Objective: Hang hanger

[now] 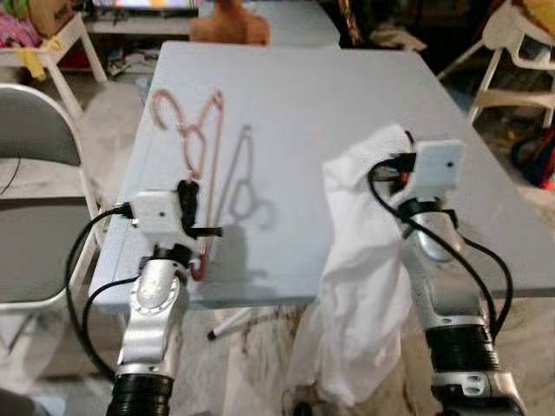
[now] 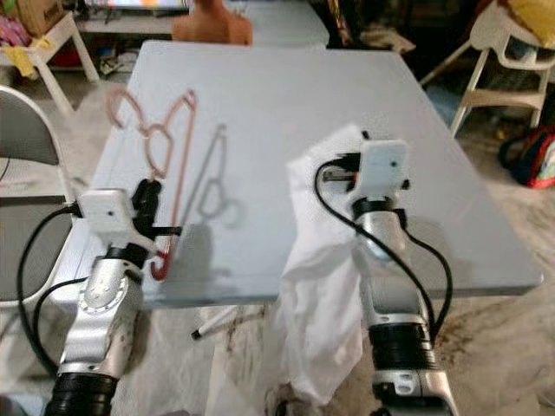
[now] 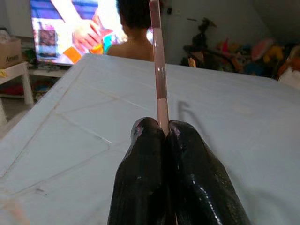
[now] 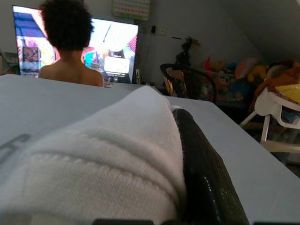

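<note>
With left gripper (image 3: 161, 133) jaws clamped on pink hanger (image 1: 195, 143) and right gripper (image 4: 187, 140) jaws pinching white garment (image 1: 364, 260) over tabletop (image 1: 347, 104), best threading a hanger arm into the neckline, level and slow.

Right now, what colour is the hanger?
Translucent pink; the hanger shows best in the left eye view.

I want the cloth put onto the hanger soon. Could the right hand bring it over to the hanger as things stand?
Probably yes. The right hand holds the white cloth above the grey table, and nothing lies between it and the pink hanger, pinched in the left hand.
</note>
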{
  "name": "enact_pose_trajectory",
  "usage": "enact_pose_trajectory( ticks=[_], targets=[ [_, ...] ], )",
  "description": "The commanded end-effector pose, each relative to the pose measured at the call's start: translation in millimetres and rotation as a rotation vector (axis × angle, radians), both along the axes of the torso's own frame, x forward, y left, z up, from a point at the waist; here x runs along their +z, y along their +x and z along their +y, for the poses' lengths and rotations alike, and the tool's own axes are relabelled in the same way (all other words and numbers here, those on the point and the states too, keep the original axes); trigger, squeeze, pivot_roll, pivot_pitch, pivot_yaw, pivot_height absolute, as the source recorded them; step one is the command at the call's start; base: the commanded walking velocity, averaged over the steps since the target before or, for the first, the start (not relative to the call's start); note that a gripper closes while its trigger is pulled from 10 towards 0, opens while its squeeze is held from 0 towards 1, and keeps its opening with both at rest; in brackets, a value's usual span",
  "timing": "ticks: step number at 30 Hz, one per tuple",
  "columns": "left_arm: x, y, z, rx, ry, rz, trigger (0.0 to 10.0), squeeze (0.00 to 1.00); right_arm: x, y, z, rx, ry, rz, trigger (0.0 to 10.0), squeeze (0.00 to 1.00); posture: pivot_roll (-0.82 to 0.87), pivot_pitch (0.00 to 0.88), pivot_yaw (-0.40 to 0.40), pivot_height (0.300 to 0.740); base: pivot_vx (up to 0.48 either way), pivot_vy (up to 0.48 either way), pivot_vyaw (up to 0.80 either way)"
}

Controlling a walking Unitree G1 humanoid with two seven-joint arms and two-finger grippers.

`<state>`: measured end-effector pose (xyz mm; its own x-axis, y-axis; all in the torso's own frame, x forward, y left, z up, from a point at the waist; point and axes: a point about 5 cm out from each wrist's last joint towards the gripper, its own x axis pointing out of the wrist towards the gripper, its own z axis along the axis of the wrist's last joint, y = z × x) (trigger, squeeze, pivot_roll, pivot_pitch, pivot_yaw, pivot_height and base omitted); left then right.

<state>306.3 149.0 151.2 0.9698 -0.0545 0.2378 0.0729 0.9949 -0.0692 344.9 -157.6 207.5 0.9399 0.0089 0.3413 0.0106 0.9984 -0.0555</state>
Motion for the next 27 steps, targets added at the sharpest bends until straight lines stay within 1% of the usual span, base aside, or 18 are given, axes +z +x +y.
enact_pose_trajectory(
  ticks=[1, 4, 10, 14, 16, 17, 19, 21, 23, 24, 26, 27],
  targets=[
    [-40, -12.5, 7.3, 0.036, 0.009, 0.180, 10.0, 0.00, 9, 3.0, 4.8, 0.024, 0.009, -0.027, 10.0, 0.00, 0.17, 0.192, -0.109, 0.740, 0.000, 0.000, 0.00],
    [-43, -16.1, 8.4, 0.045, 0.009, 0.190, 10.0, 0.00, 7, 4.1, 5.6, 0.028, 0.005, -0.015, 10.0, 0.00, 0.18, 0.196, -0.113, 0.740, 0.000, 0.000, 0.00],
    [-43, -18.7, 8.3, 0.050, 0.011, 0.192, 10.0, 0.00, 2, 6.8, 10.1, 0.063, 0.002, 0.026, 10.0, 0.00, 0.19, 0.204, -0.118, 0.740, 0.000, 0.000, 0.00],
    [-43, -21.0, 8.2, 0.050, 0.021, 0.192, 10.0, 0.00, 3, 16.9, 10.7, 0.118, -0.002, 0.069, 10.0, 0.00, 0.19, 0.212, -0.122, 0.740, 0.000, 0.000, 0.00],
    [-45, -23.2, 8.6, 0.050, 0.025, 0.200, 10.0, 0.00, 10, 26.7, 12.1, 0.165, -0.030, 0.080, 10.0, 0.00, 0.19, 0.214, -0.126, 0.740, 0.000, 0.000, 0.00],
    [-48, -25.0, 8.4, 0.049, 0.026, 0.209, 10.0, 0.00, 22, 36.6, 11.9, 0.191, -0.054, 0.075, 10.0, 0.00, 0.19, 0.215, -0.132, 0.740, 0.000, 0.000, 0.00],
    [-49, -25.9, 7.6, 0.049, 0.022, 0.212, 10.0, 0.00, 36, 46.1, 12.2, 0.208, -0.066, 0.068, 10.0, 0.00, 0.19, 0.216, -0.140, 0.740, 0.000, 0.000, 0.00],
    [-49, -26.4, 6.7, 0.048, 0.020, 0.214, 10.0, 0.00, 55, 55.3, 13.9, 0.224, -0.065, 0.050, 10.0, 0.00, 0.19, 0.216, -0.142, 0.740, 0.000, 0.000, 0.00],
    [-49, -26.9, 5.8, 0.050, 0.014, 0.216, 10.0, 0.00, 90, 65.7, 19.3, 0.255, -0.050, 0.017, 10.0, 0.00, 0.20, 0.215, -0.146, 0.740, 0.000, 0.000, 0.00],
    [-49, -26.9, 5.6, 0.051, 0.013, 0.216, 10.0, 0.00, 104, 68.3, 21.7, 0.263, -0.048, 0.000, 10.0, 0.00, 0.20, 0.215, -0.146, 0.740, 0.000, 0.000, 0.00],
    [-49, -26.9, 5.3, 0.051, 0.011, 0.216, 10.0, 0.00, 131, 70.9, 25.8, 0.275, -0.043, -0.038, 10.0, 0.00, 0.20, 0.215, -0.146, 0.740, 0.000, 0.000, 0.00],
    [-49, -26.7, 5.2, 0.050, 0.011, 0.216, 10.0, 0.00, 154, 70.9, 29.0, 0.280, -0.040, -0.073, 10.0, 0.00, 0.20, 0.215, -0.144, 0.740, 0.000, 0.000, 0.00]
  ],
)
